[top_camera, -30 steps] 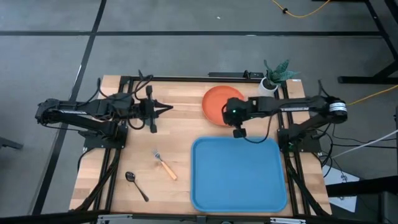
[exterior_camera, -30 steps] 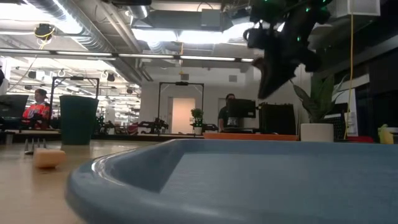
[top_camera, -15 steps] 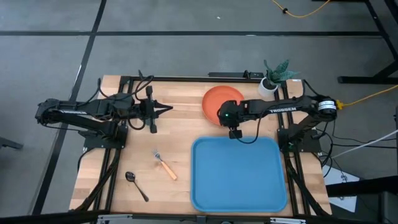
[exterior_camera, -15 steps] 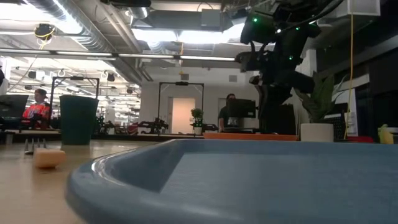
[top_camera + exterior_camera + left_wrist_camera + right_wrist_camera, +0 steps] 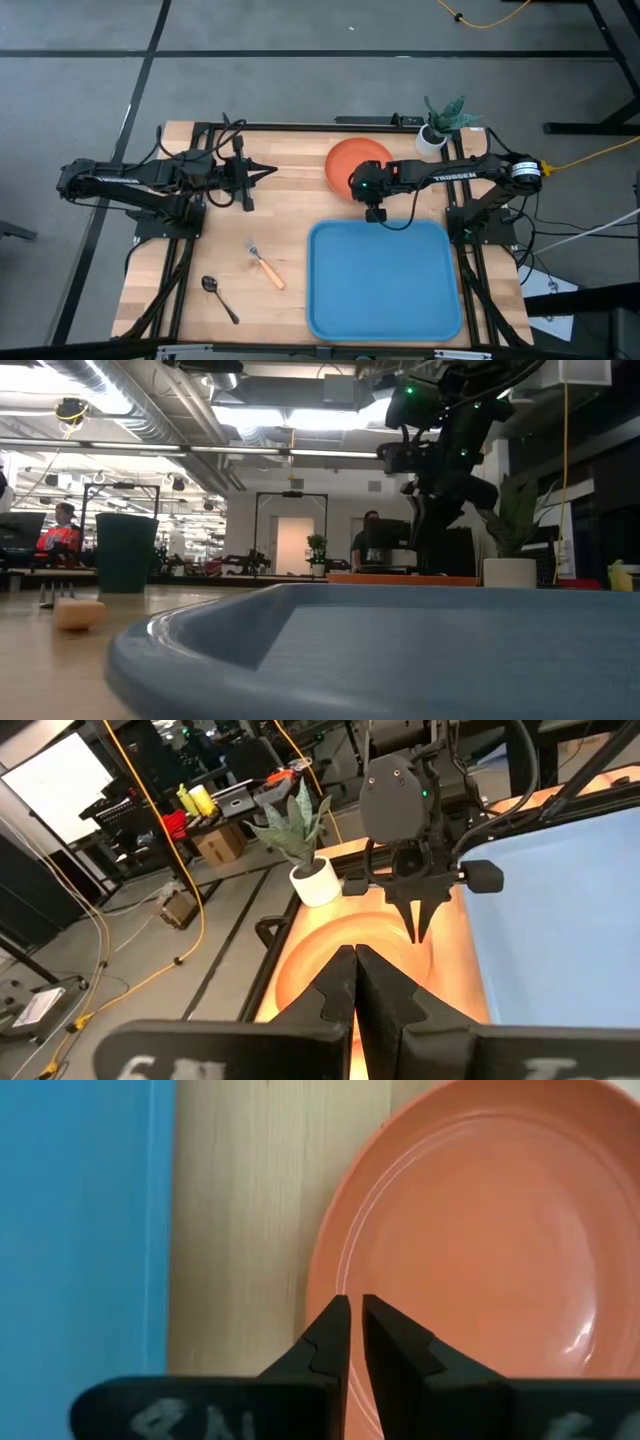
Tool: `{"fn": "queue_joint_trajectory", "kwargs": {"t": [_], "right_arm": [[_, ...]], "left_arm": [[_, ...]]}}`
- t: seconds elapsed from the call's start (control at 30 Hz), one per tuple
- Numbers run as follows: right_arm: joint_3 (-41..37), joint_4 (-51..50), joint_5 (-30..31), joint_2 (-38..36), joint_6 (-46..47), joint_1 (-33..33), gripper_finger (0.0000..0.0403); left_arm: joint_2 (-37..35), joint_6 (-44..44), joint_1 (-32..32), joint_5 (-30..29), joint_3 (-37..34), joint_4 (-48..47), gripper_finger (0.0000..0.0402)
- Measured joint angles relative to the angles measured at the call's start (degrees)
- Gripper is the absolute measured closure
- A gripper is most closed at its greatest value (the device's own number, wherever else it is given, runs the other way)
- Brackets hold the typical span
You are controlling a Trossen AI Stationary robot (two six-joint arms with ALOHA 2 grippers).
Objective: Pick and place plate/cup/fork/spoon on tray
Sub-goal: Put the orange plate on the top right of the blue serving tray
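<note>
Now, landmark for all places: the large bright blue rectangular plastic tray point(image 5: 383, 280), nothing on it yet.

Nearest the low camera is the tray's raised rim point(image 5: 300, 622). Off its left side on the wooden table point(image 5: 290, 210) lie the small slim dark metallic spoon point(image 5: 217, 295), farthest from it, and the small fork with silver tines and a light orange handle point(image 5: 264, 265), between spoon and tray. The small dark teal-green round cup point(image 5: 126, 552) shows only in the low view, beyond the fork; from above I cannot find it.

Just past the tray's far edge sits the round flat orange plate point(image 5: 352, 166), flat on the wood, a strip of bare table between it and the tray.

Handling, judged: the plate looks rigid, glossy, probably slippery and chippable. It lies flat, so the only purchase is the rim; take the edge nearest the tray, one finger over and one under, and lift level.

Pose: my right gripper point(image 5: 351, 1342) points straight down over that near rim, fingers point(image 5: 325, 1352) drawn nearly together with only a slit between, holding nothing. They must spread before they can straddle the rim. The right arm reaches in level from the tray's right.

My left gripper point(image 5: 355, 985) waits well to the tray's far left, horizontal, aimed toward the plate, fingers pressed together, empty.

Farthest: a white pot with a green plant point(image 5: 437, 128) at the table's corner beyond the plate.
</note>
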Motion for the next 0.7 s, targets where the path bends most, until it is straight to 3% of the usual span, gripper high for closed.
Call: {"fn": "queue_joint_trajectory", "kwargs": {"t": [0.3, 0.7], "right_arm": [[0.0, 0.1, -1.6, 0.0, 3.0, 0.0, 0.0359], [0.0, 0.2, -1.8, 5.5, 3.0, 0.3, 0.0279]], "left_arm": [[0.0, 0.0, 0.0, 0.0, 0.0, 0.0, 0.0401], [0.0, 0.0, 0.0, 0.0, 0.0, 0.0, 0.0401]]}}
